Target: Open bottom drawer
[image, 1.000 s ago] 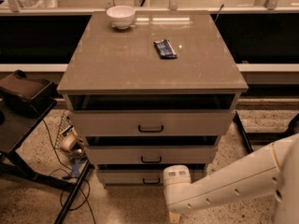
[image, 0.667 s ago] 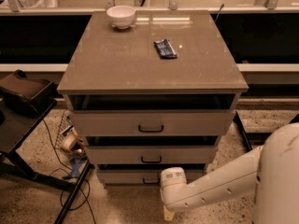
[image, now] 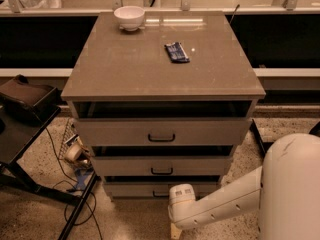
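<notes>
The bottom drawer is the lowest and shortest of three grey-beige fronts, low in the camera view. Its front stands about level with the fronts above. Its small black handle shows only partly, just left of my white wrist. My white arm reaches in from the lower right, across the floor in front of the cabinet. My gripper hangs below the wrist at the bottom edge of the view, in front of and slightly below the drawer's handle, mostly cut off. The middle drawer and top drawer are above.
A white bowl and a blue packet lie on the cabinet top. A dark stand with a black bag is at the left. Cables and a tape roll lie on the floor beside the cabinet's left side.
My wrist has shifted slightly left and lower toward the bottom drawer's handle. My arm's upper part now fills more of the lower right. The drawers have not moved.
</notes>
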`<action>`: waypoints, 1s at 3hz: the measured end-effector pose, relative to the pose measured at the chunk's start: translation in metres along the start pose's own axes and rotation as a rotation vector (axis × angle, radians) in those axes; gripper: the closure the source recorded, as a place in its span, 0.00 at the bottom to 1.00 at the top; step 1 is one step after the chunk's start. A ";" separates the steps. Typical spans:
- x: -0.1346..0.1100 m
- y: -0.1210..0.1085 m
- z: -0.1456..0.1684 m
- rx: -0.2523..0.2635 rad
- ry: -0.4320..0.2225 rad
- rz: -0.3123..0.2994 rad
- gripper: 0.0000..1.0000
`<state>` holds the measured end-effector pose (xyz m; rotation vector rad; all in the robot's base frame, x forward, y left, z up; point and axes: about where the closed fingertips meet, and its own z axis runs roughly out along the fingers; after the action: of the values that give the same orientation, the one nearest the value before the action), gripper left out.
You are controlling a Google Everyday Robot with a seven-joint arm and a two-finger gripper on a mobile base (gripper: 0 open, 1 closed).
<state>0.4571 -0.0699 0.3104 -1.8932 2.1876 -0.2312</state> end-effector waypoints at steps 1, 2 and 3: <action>0.000 0.000 0.000 0.000 0.000 0.000 0.00; -0.013 0.008 0.023 -0.025 -0.004 -0.015 0.00; -0.073 0.037 0.135 -0.135 -0.002 -0.090 0.00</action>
<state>0.4700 0.0130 0.1766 -2.0648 2.1685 -0.0993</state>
